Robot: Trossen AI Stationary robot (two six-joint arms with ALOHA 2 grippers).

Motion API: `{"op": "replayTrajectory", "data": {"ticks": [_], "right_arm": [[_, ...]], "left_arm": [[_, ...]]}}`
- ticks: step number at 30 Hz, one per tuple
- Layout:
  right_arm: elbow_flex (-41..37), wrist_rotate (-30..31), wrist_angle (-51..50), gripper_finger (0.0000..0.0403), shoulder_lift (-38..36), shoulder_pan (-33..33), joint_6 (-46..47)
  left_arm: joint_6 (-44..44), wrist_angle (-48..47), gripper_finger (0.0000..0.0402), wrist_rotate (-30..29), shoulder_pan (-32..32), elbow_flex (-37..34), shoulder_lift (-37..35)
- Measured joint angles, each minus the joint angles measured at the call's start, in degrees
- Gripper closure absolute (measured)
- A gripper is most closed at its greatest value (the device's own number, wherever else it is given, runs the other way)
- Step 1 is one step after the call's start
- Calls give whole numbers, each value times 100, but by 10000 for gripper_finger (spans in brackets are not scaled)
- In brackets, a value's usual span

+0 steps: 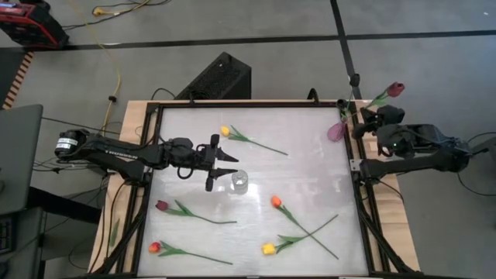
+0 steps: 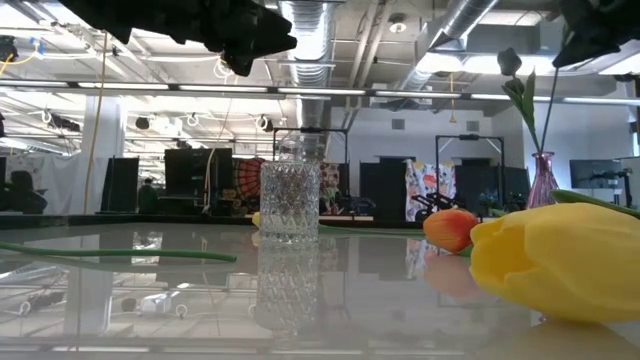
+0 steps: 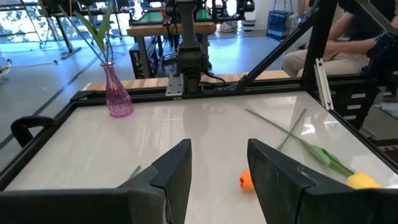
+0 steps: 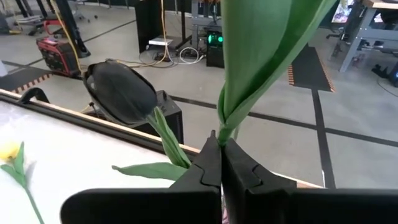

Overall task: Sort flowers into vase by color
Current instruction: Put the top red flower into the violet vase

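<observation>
Several tulips lie flat on the table: a yellow one [image 1: 225, 131] far, a maroon one [image 1: 161, 206] and a red one [image 1: 154, 248] near left, an orange one [image 1: 275, 201] and a yellow one [image 1: 268, 249] near right. A clear glass vase [image 1: 239, 180] stands mid-table. My left gripper [image 1: 221, 169] hovers open just left of it. A pink vase [image 1: 337, 130] stands at the far right edge. My right gripper [image 1: 364, 116] is shut on a dark maroon tulip [image 1: 396, 89] above it. My right gripper pinches the maroon tulip's stem where a broad leaf wraps it [image 4: 219, 135], between the two fingertips. The leaf rises above the fingers and the dark head [image 4: 121, 93] leans off to one side. The stem [image 2: 528, 120] runs down into the pink vase [image 2: 543, 180].
A black frame [image 1: 147, 155] rims the table, with posts at its corners. A black box [image 1: 221, 77] sits on the floor beyond the far edge. The orange and near yellow tulips' stems cross [image 1: 310, 231]. A person sits beyond the table's right side.
</observation>
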Motion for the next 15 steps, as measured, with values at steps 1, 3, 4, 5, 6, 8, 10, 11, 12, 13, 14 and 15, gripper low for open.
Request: {"op": "replayTrajectory", "data": {"ticks": [1, 3, 4, 5, 6, 8, 10, 11, 12, 13, 14, 15], "right_arm": [[0, -13, -3, 381, 12, 0, 4], [4, -16, -7, 381, 78, 0, 26], [4, -26, -16, 381, 111, -1, 37], [4, -63, -20, 381, 155, -1, 39], [4, -114, -21, 381, 202, -2, 50], [4, -209, -45, 381, 292, -18, 122], [4, -329, -71, 381, 388, -71, 144], [4, -365, -69, 381, 435, -111, 143], [4, -416, -67, 381, 463, -161, 124], [2, -442, -52, 381, 483, -214, 79], [2, -451, -30, 381, 490, -275, 49], [2, -454, -25, 381, 490, -342, 11]], "left_arm": [[0, 2, 255, 2, 0, -2, 0], [0, 4, 255, 4, 0, -1, 0], [0, 4, 255, 8, 0, -1, 0], [0, 4, 255, 10, 0, 0, 0], [0, 5, 255, 11, 0, -1, 0], [0, 4, 255, 11, 0, -2, 0], [0, -7, 255, 11, 0, -2, 0], [0, -17, 255, 11, 0, -2, 0], [0, -31, 255, 9, 0, -2, 0], [0, -47, 255, 10, 0, -1, 0], [0, -59, 255, 9, 0, -1, 0], [0, -70, 255, 10, 0, 0, 0]]}}
